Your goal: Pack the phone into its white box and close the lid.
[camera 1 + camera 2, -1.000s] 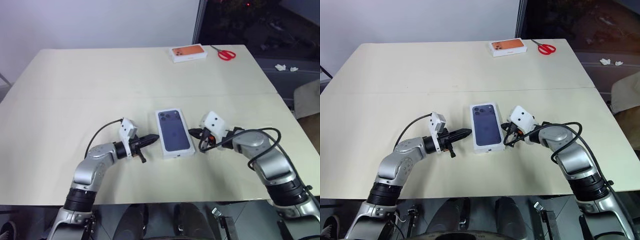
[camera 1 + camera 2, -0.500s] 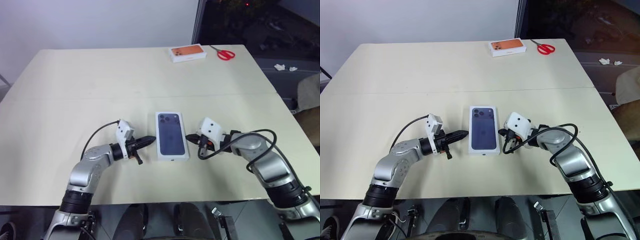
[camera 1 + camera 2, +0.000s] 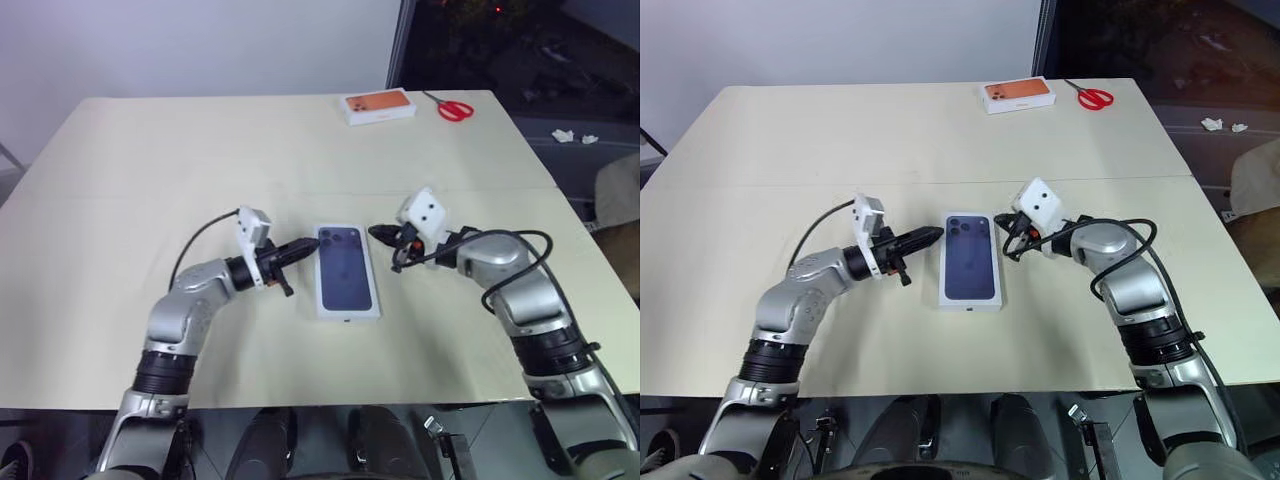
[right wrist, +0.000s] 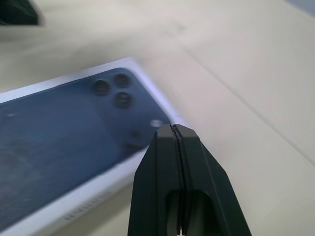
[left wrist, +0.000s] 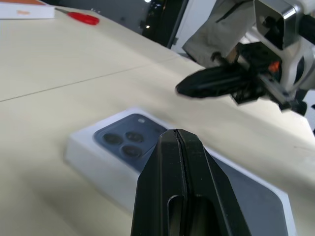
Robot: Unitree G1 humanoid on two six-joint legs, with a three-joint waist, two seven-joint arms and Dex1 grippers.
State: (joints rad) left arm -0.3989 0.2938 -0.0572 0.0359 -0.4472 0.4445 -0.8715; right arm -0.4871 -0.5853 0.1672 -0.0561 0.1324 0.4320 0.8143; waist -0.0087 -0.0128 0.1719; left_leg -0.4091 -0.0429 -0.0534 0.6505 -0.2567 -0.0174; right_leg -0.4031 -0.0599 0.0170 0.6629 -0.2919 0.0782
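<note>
Both claws pinched shut and empty, one at each side of the closed box.

The left gripper (image 3: 303, 246) and the right gripper (image 3: 378, 233) have their black fingers pressed together, tips aimed inward at the camera end of the lid (image 3: 345, 269), near it but apart. The lid, with its dark blue phone picture up, lies flat near the middle of the table (image 3: 200, 160). Well apart, at the far edge, sit an orange-printed box (image 3: 379, 106) and red scissors (image 3: 454, 108).
</note>
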